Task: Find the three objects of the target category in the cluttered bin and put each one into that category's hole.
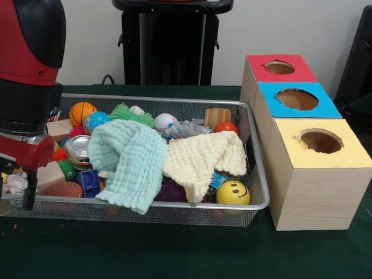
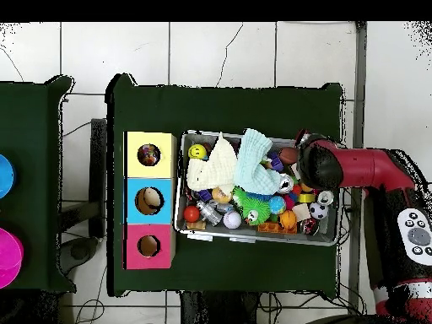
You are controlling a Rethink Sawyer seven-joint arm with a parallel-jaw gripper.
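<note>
a: what was nearest in the bin [image 1: 174,204] when you paused?

b: the smiley ball [image 1: 233,192], tucked into the bin's near corner on the boxes' side. it looked like soft foam to me, light and squashy, so i'd have taken it across the middle from above. the rim crowded one side of it.

a: and the cloths?

b: the mint cloth [image 1: 131,160] was draped over the middle of the bin, with its tail hanging close to the near rim. the cream cloth [image 1: 203,157] lay beside it, towards the boxes. both were limp, so i'd have pinched them at a raised fold. i judged they were hiding things underneath.

a: further back?

b: a dented can [image 1: 77,147] sat mid-bin on the arm's side, thin and slippery by the look of it. past it, along the bin's far rim, were a small basketball [image 1: 81,112], a baseball [image 1: 164,121] and a wooden cup [image 1: 217,117]. those were hard and round, so they'd likely roll if nudged.

a: which category?

b: i couldn't tell from this. the three boxes stood just outside the bin, the yellow box [image 1: 317,174] nearest, then the blue box [image 1: 296,100] and the red box [image 1: 279,68].

a: gripper?

b: the gripper [image 1: 28,192] hung low at the bin's end away from the boxes. i couldn't tell whether it was open, closed or holding anything.
</note>
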